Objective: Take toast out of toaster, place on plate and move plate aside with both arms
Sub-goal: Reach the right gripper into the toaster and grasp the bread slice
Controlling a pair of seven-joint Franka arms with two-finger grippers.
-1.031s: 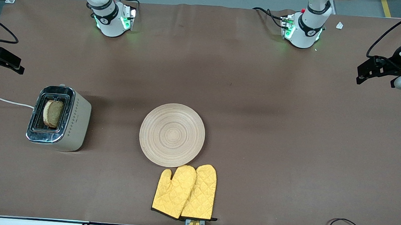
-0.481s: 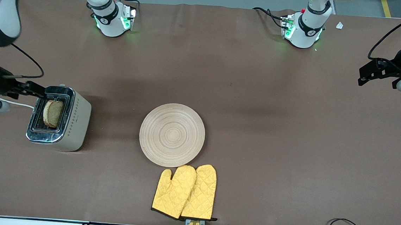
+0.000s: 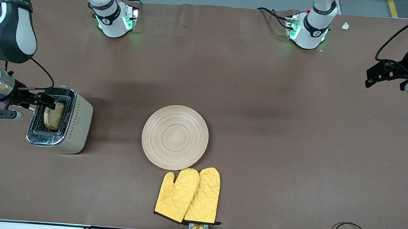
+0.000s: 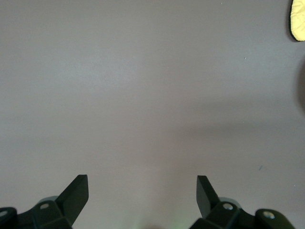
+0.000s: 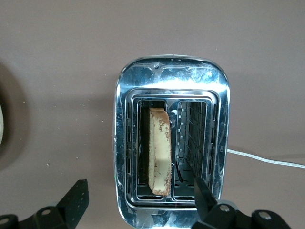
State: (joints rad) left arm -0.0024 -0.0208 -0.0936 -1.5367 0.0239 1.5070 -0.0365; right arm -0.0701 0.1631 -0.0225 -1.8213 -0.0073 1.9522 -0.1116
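The toast [image 3: 55, 116] stands upright in one slot of the steel toaster [image 3: 78, 120] toward the right arm's end of the table. My right gripper [image 3: 51, 101] is open and hangs just over the toaster's top, at the toast's upper edge. In the right wrist view the toast [image 5: 159, 150] shows edge-on in a slot of the toaster [image 5: 217, 95], with the open right gripper [image 5: 139, 183] spread wider than the slots. The plate [image 3: 175, 137] lies bare at mid-table. My left gripper [image 3: 368, 78] waits open over the table's end, and in its wrist view the left gripper [image 4: 141, 177] has only bare cloth below.
Two yellow oven mitts [image 3: 189, 196] lie just nearer the front camera than the plate, touching its rim; a mitt tip [image 4: 298, 19] shows in the left wrist view. A white cord [image 3: 3, 102] runs from the toaster off the table's end. Brown cloth covers the table.
My right arm has swung in from the table's end and brought its open gripper over the toaster and toast. The left gripper has barely shifted.
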